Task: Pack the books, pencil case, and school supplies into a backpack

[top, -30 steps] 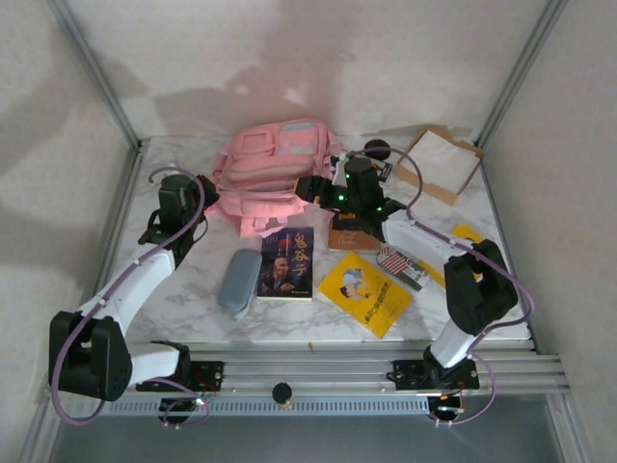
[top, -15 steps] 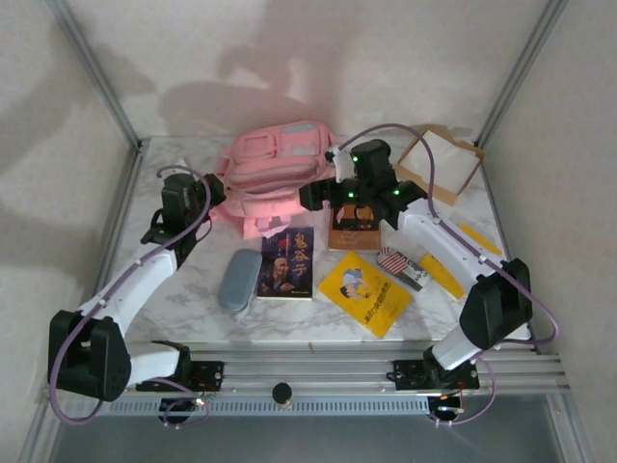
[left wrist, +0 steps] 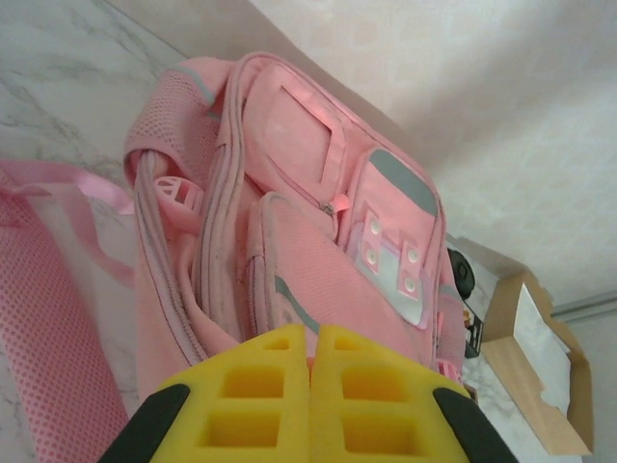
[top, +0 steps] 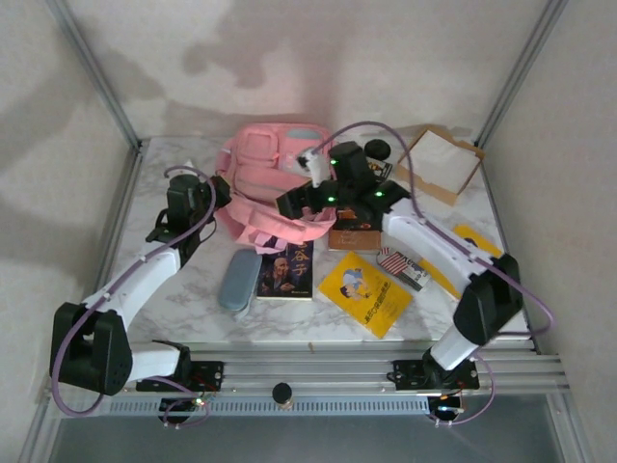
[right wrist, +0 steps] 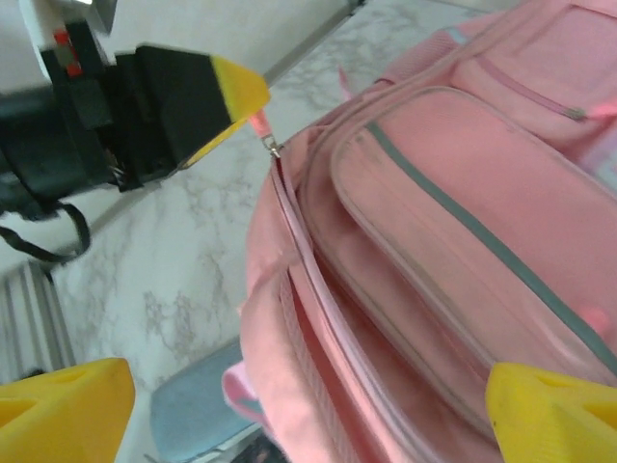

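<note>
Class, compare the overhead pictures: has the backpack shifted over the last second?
Yes. The backpack shifted nearer, its edge covering the top of the dark blue book.

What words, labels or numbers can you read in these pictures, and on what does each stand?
Nothing can be read for certain.
Dark blue book: white characters, too small to read.
Nearer yellow book: a line of dark print, blurred.
Brown book: gold panel, marks illegible.
Backpack: no text seen.
</note>
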